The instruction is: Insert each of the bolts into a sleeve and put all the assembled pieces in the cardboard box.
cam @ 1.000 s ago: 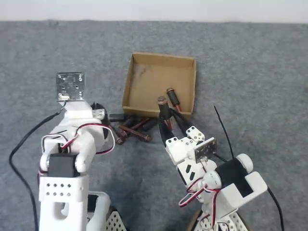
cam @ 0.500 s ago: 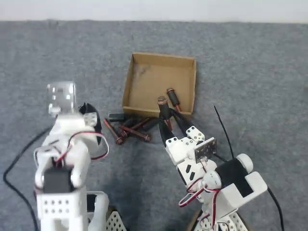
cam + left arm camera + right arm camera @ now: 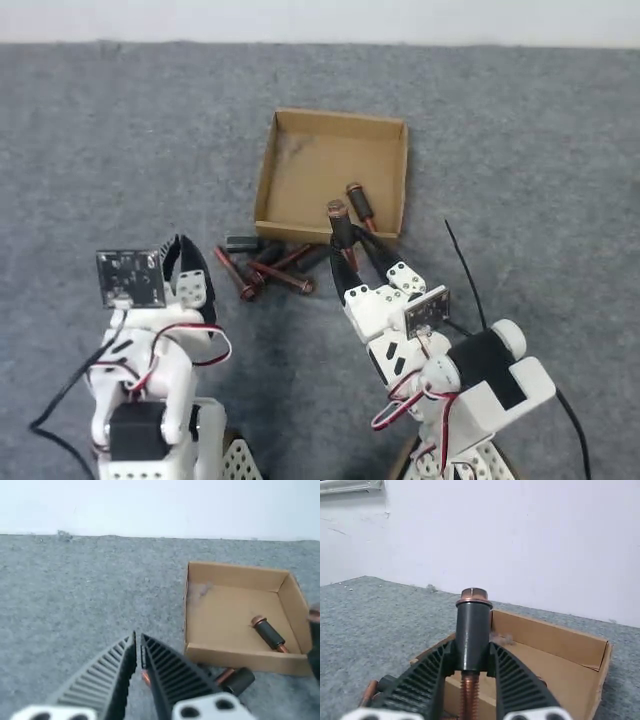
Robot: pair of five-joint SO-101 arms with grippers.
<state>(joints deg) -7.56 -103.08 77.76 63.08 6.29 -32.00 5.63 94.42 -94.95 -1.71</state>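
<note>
Clenched on nothing, my left gripper (image 3: 138,640) is just left of the loose pile (image 3: 275,265) by the cardboard box (image 3: 335,118). One assembled piece (image 3: 360,203) lies inside, and my right gripper (image 3: 470,652) grasps another sleeved bolt (image 3: 473,620).

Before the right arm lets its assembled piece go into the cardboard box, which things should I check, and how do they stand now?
1. Bolt seated in sleeve: ok, its head rests on the sleeve top.
2. Right gripper shut on the sleeve: ok.
3. Sleeve above the inside of the cardboard box: cannot tell, it stands at the near wall.
4. Free floor in the box: ok, one assembled piece lies there.
5. Left gripper away from the box: ok, shut.
</note>
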